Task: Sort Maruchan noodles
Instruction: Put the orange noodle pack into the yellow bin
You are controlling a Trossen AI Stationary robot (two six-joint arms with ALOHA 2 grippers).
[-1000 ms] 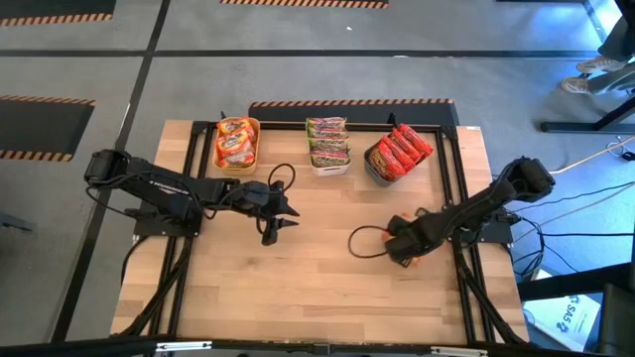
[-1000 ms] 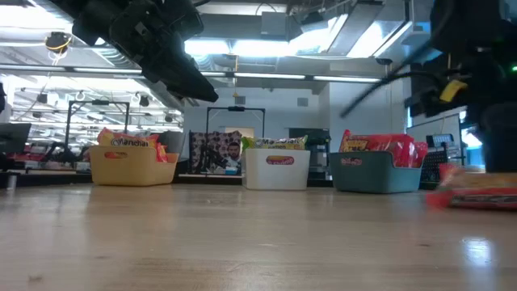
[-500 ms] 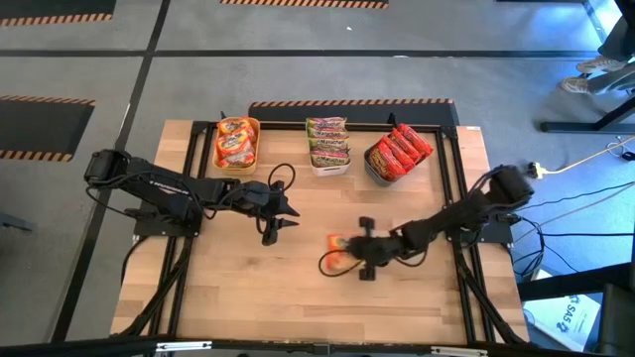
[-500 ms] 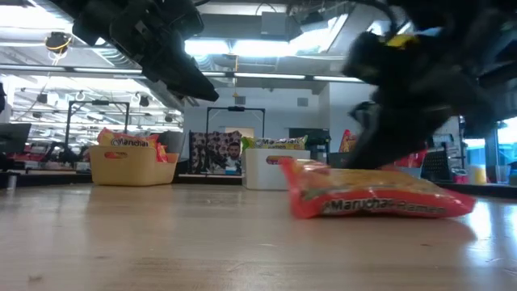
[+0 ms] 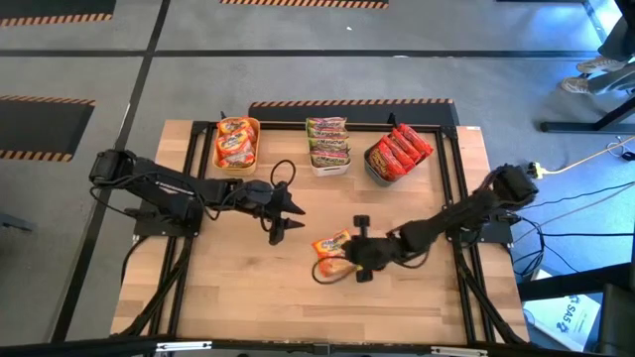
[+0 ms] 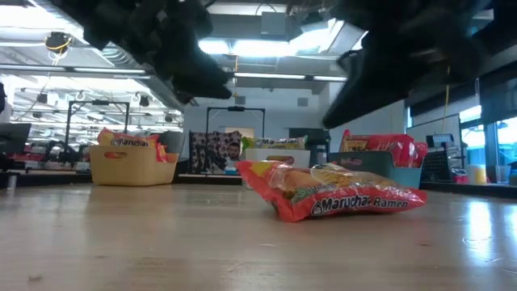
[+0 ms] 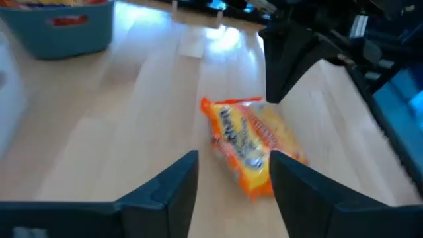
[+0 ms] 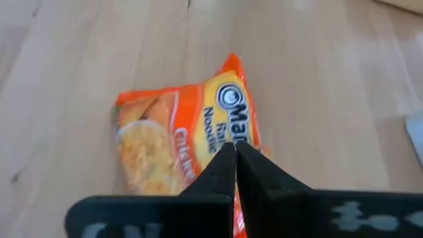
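Nearest to us on the bench (image 5: pixel 298 307) lies one orange-yellow noodle packet (image 5: pixel 331 244), flat on the wood near the middle and well apart from the bins. Our right claw (image 5: pixel 359 260) sits just beside it with its fingers pressed together, holding nothing; in the right wrist view its tips hover over the packet's edge. Our left claw (image 5: pixel 285 217) hangs above the bench a little farther back, its fingers spread, and in the left wrist view the packet lies ahead between them, not yet grasped.

Farther back, along the far edge, stand three bins. The yellow bin (image 5: pixel 237 144) holds orange-yellow packets, the white bin (image 5: pixel 328 146) holds green-pink ones, and the teal bin (image 5: pixel 396 154) holds red ones.

We judge the sorting nearly done: this loose packet is the only one we can see outside a bin, and it most likely belongs in the yellow bin.
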